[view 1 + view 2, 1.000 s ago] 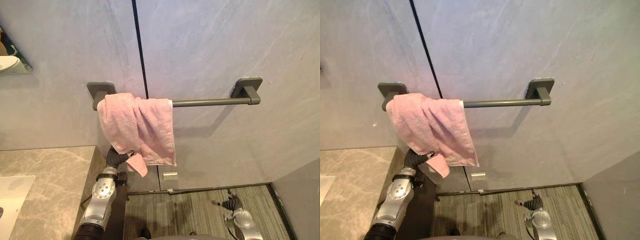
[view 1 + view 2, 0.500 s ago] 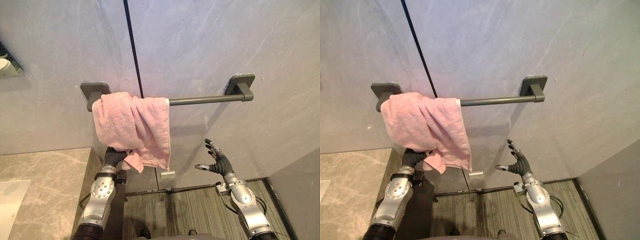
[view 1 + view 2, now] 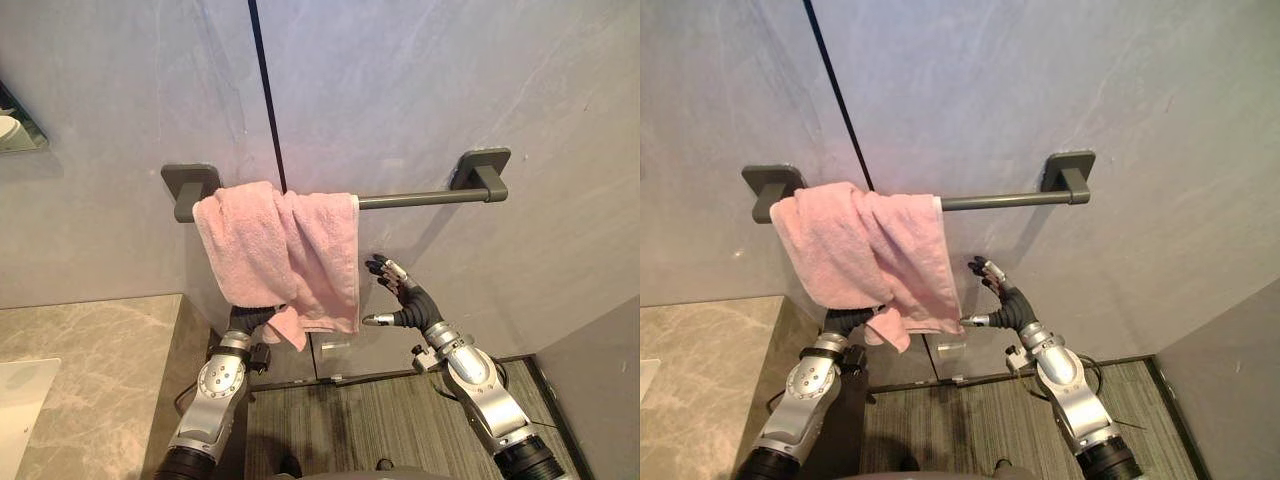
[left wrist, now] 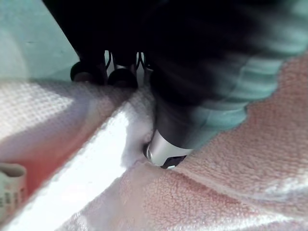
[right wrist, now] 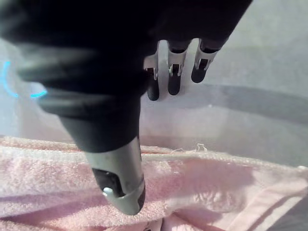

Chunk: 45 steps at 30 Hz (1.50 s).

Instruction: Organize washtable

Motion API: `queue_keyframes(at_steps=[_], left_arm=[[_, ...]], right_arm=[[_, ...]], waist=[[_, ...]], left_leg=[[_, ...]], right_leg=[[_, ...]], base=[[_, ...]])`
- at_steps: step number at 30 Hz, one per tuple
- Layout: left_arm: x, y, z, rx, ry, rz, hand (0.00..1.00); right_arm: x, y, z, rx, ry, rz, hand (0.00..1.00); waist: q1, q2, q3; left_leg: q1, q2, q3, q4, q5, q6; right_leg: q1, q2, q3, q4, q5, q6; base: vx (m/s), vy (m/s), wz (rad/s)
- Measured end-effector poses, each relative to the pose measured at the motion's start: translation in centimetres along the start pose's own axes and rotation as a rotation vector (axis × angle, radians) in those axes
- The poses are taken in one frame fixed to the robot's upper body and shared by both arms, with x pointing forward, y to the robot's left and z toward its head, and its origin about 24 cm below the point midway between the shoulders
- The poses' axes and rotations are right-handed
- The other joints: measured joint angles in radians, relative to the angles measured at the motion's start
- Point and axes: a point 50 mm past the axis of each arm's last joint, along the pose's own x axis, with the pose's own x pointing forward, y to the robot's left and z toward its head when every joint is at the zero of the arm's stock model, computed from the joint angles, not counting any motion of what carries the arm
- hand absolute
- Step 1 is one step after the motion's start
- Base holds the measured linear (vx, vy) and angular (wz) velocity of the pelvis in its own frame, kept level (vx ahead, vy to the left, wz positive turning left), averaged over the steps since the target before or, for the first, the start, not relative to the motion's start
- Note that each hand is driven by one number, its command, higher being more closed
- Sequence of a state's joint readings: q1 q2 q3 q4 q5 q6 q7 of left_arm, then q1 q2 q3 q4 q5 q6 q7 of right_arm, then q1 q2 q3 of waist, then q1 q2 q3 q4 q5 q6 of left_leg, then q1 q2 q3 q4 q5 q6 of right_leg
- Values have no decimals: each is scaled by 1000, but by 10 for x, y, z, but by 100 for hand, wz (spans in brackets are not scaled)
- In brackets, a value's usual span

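Observation:
A pink towel hangs bunched over the left end of a dark grey rail on the grey wall. My left hand reaches up under the towel's lower edge. In the left wrist view its thumb presses into a fold of the towel, with the fingertips on the fold's other side. My right hand is open with straight fingers, just right of the towel's lower right corner. In the right wrist view its thumb lies over the towel.
A marble counter with a white basin lies at the lower left. A mirror edge shows at the far left. Striped carpet runs below the rail, and a side wall closes the right.
My right hand rose from near the floor and moved left to the towel's right edge. The towel has spread a little to the right along the rail. My left arm shifted right.

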<state>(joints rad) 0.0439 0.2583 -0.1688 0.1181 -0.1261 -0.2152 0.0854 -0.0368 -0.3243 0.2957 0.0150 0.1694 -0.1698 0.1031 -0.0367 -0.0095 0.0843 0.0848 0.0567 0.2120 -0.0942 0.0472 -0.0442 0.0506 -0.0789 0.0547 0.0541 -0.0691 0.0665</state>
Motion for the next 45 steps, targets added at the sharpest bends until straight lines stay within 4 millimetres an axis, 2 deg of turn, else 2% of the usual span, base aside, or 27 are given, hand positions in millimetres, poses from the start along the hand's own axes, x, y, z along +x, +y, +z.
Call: queue_keyframes(at_steps=[12, 16, 17, 24, 29, 37, 45], left_arm=[[0, -8, -1, -13, 3, -39, 100], [-1, -8, -3, -13, 11, -38, 100], [-1, -8, -4, -14, 16, -38, 100], [-2, -10, -5, -40, 21, -34, 100], [-3, -10, -7, -40, 32, -32, 100], [-3, -9, -8, -40, 33, -30, 100], [-5, -9, -9, -51, 39, -22, 100]], right_arm=[[19, -6, 17, 6, -76, -22, 0], [24, -8, 17, 18, -76, -30, 0], [26, -7, 18, 21, -80, -24, 100], [31, 2, 20, 52, -96, -14, 100], [39, -1, 23, 42, -105, -15, 100], [41, -3, 26, 43, -116, -18, 100], [37, -17, 26, 64, -127, -96, 100]], waist=[[8, -5, -1], [12, -12, -4], [13, -13, -4], [25, -21, -9], [24, -35, -17], [25, -35, -17], [23, -35, -17]], left_leg=[[-9, 4, -27, -1, 14, 2], [-17, 7, -39, -1, 20, 1], [-19, 8, -43, -1, 23, 1], [-28, 12, -56, -3, 30, -3], [-39, 12, -61, -3, 34, -4], [-40, 13, -62, -3, 34, -4], [-39, 14, -61, -8, 33, -4]], right_leg=[[1, 4, -14, 6, 0, 0], [-2, 6, -24, 10, 0, 0], [-3, 7, -27, 10, 0, 0], [-4, 11, -39, 10, 0, -1], [-12, 12, -45, 10, 1, -2], [-12, 12, -46, 9, 1, -3], [-11, 13, -45, 7, 1, -3]], base=[[-22, -16, 6], [-22, -20, 9], [-16, -14, 7], [-17, -14, 6], [-3, -3, 2], [0, 0, 0], [0, 0, 0]])
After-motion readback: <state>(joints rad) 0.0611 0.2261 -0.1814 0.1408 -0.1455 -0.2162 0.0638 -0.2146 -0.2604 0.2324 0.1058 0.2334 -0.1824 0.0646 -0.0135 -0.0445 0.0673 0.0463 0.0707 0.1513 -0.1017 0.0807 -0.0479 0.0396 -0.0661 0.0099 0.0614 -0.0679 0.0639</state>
